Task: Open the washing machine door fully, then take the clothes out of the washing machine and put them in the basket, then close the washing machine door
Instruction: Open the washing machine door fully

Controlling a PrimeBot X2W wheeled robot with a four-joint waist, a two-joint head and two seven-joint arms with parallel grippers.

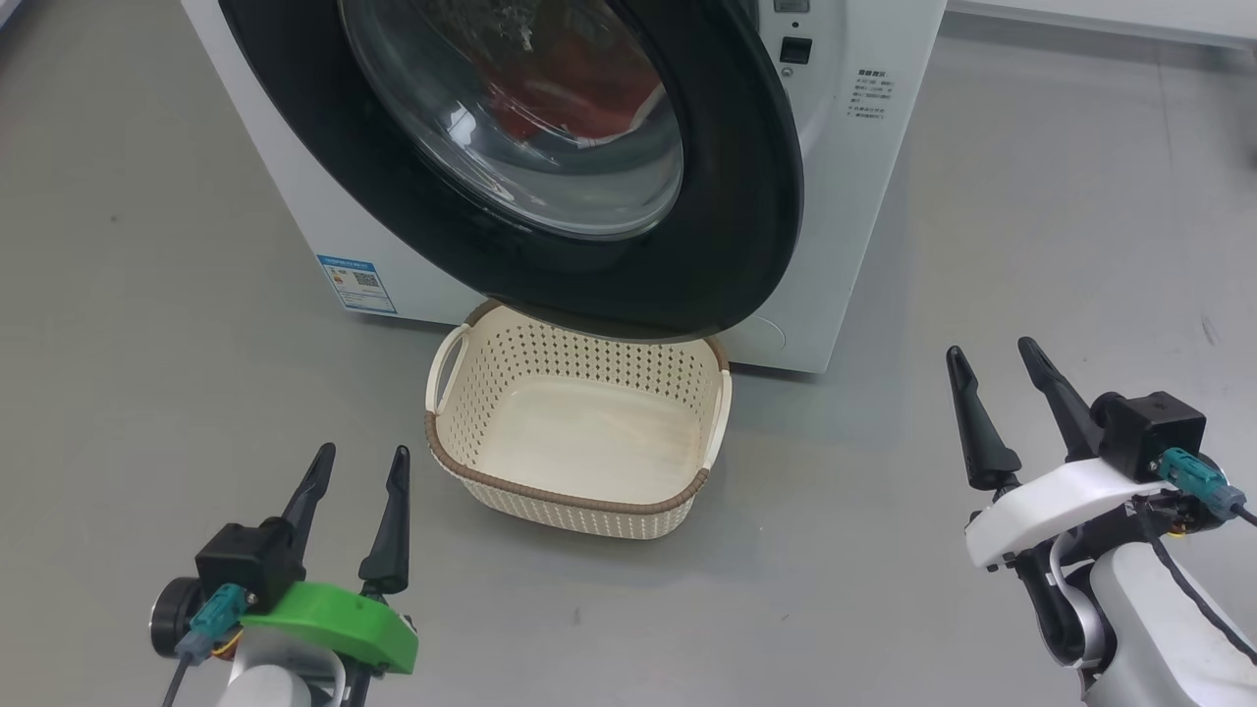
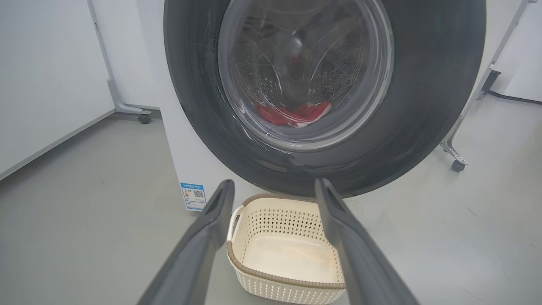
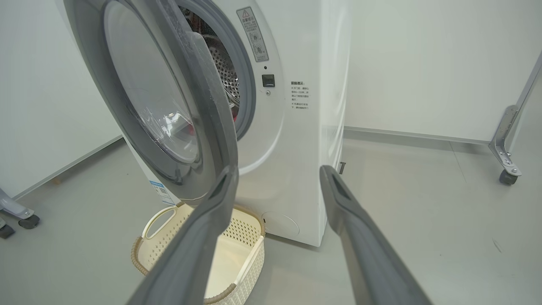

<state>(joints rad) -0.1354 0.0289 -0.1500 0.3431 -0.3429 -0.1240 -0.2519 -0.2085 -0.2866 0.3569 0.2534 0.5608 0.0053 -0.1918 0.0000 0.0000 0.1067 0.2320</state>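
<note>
Door (image 1: 746,196) ajar on washer (image 1: 854,245); basket (image 1: 570,496) at washer's foot. Clothes (image 1: 579,88) low inside washer: likely soft, light; pinch a fold. Door looks stiff, slick; hook its free rim. Your left gripper (image 1: 361,457) and right gripper (image 1: 990,346) gape empty, short of washer.

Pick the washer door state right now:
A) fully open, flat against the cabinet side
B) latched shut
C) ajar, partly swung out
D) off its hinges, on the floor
C: in the right wrist view the washing machine door stands angled away from the front of the washing machine, with the drum visible through the gap. The clothes lie inside, seen through the glass.
</note>
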